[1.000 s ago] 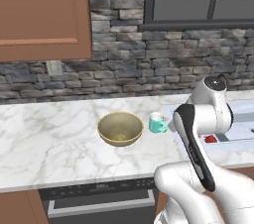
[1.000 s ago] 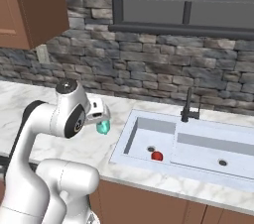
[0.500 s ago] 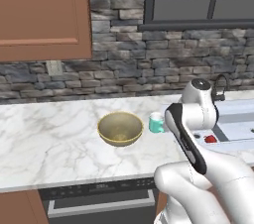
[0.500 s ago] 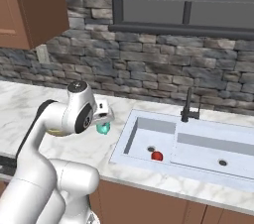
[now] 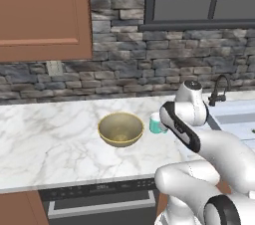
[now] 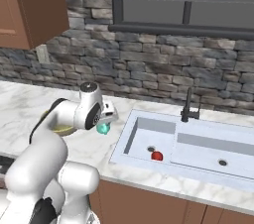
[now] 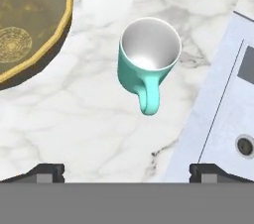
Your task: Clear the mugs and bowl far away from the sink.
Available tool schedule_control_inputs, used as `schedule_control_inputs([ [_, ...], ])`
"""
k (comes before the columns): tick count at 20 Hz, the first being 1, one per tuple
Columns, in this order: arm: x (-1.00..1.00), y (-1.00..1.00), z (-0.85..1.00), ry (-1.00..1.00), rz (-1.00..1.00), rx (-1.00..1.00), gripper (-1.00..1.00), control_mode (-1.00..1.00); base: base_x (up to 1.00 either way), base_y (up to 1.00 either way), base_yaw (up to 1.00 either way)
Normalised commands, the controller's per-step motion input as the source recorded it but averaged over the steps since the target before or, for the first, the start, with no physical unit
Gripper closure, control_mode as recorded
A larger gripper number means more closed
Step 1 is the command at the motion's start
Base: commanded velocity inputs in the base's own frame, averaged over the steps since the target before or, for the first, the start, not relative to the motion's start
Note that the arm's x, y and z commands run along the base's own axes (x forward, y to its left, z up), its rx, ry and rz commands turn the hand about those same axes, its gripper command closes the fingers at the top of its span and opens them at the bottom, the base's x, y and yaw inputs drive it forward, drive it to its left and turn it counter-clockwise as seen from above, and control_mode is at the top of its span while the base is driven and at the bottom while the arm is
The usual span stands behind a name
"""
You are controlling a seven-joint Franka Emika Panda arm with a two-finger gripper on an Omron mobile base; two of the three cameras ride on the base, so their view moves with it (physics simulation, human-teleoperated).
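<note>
My two-finger gripper [image 7: 127, 171] hangs above the marble counter [image 7: 89, 124] with its jaws spread as wide as they go and nothing between them. The small teal mug with a white inside [image 7: 148, 59] stands upright just ahead of my fingertips, roughly centred between them, and its side handle points back toward me. I judge the coming move a straight descent onto its rim or body. The mug sits between the wide tan-olive bowl [image 7: 27, 25] and the edge of the white rectangular sink [image 7: 223, 114], apart from both. It looks empty, smooth-walled and glossy.
</note>
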Motion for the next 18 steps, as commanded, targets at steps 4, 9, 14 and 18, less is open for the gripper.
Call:
schedule_control_inputs([
  [4,0.34,0.0,-0.38,0.05,0.03,0.03,-1.0,-1.0,0.0,0.0,0.0],
  [9,0.27,-0.03,-0.29,0.03,0.01,0.0,-1.0,-1.0,0.0,0.0,0.0],
  [14,0.26,-0.04,-0.2,0.0,0.0,0.0,-1.0,-1.0,0.0,0.0,0.0],
  [18,0.28,-0.01,-0.26,0.01,0.0,0.0,-1.0,-1.0,0.0,0.0,0.0],
])
